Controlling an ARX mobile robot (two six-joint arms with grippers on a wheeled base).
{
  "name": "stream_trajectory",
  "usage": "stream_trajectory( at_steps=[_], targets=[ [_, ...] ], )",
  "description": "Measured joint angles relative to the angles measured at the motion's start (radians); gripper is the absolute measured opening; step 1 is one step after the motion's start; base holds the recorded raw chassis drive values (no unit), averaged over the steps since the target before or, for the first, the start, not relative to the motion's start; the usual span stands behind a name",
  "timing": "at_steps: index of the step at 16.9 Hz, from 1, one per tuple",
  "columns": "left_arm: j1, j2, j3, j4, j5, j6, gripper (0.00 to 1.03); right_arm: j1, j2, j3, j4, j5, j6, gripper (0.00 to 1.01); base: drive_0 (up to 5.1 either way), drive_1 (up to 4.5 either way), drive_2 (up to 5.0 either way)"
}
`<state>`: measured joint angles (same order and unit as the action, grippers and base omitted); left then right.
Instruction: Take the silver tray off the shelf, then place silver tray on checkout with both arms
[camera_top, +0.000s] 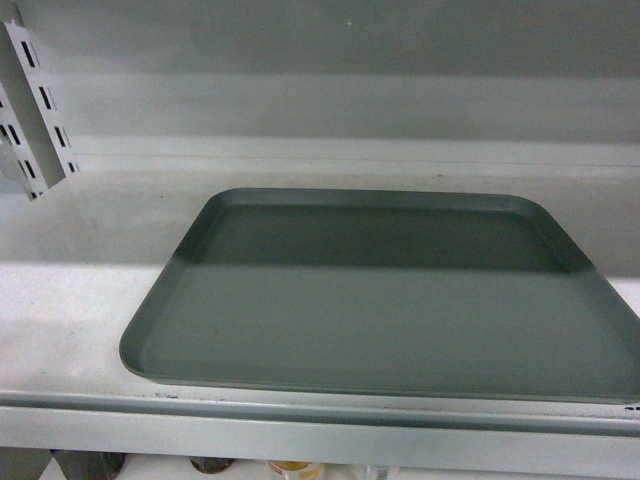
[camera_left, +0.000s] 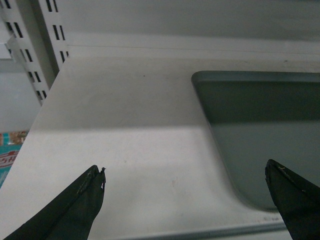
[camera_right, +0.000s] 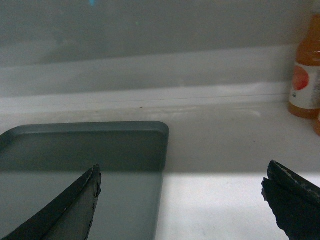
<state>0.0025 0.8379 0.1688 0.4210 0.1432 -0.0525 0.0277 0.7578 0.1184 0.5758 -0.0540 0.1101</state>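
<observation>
- The silver tray (camera_top: 385, 295) lies flat on the white shelf (camera_top: 80, 270), its front edge close to the shelf's front lip; nothing is on it
- The left gripper (camera_left: 185, 172) hangs spread wide in front of the tray's left front corner, holding nothing
- The right gripper (camera_right: 181, 175) gapes wide in front of the tray's right edge, holding nothing; an orange bottle (camera_right: 306, 67) stands far right

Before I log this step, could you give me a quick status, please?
Left gripper open, right gripper open, both empty. Tray flat on shelf, untouched. Bottle right of tray, clear.
</observation>
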Motion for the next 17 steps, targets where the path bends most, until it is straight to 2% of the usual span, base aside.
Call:
stream_trajectory(
  at_steps=[2, 4, 7, 9, 12, 15, 17],
  targets=[
    [-0.035, 0.249, 0.078, 0.161, -0.008, 0.000, 0.98, 0.005, 0.219, 0.058, 0.154, -0.028, -0.031, 0.98, 0.0, 0.00, 0.0],
    [-0.074, 0.463, 0.167, 0.222, -0.024, 0.000, 0.98, 0.003, 0.426, 0.132, 0.232, -0.044, -0.055, 0.98, 0.0, 0.00, 0.0],
    [-0.125, 0.684, 0.279, 0.259, -0.044, -0.002, 0.98, -0.002, 0.649, 0.235, 0.194, -0.060, -0.054, 0.98, 0.0, 0.00, 0.0],
    [-0.186, 0.857, 0.381, 0.238, -0.095, -0.005, 0.98, 0.022, 0.818, 0.333, 0.178, -0.050, -0.059, 0.98, 0.0, 0.00, 0.0],
    [-0.201, 0.929, 0.504, 0.188, -0.118, -0.020, 0.98, 0.048, 0.909, 0.447, 0.101, -0.023, -0.058, 0.98, 0.0, 0.00, 0.0],
    [-0.217, 0.976, 0.542, 0.163, -0.131, -0.019, 0.98, 0.051, 0.969, 0.504, 0.029, -0.003, -0.068, 0.98, 0.0, 0.00, 0.0],
    [-0.229, 1.001, 0.553, 0.179, -0.146, -0.018, 0.98, 0.051, 0.996, 0.519, 0.035, 0.006, -0.082, 0.98, 0.0, 0.00, 0.0]
  ],
)
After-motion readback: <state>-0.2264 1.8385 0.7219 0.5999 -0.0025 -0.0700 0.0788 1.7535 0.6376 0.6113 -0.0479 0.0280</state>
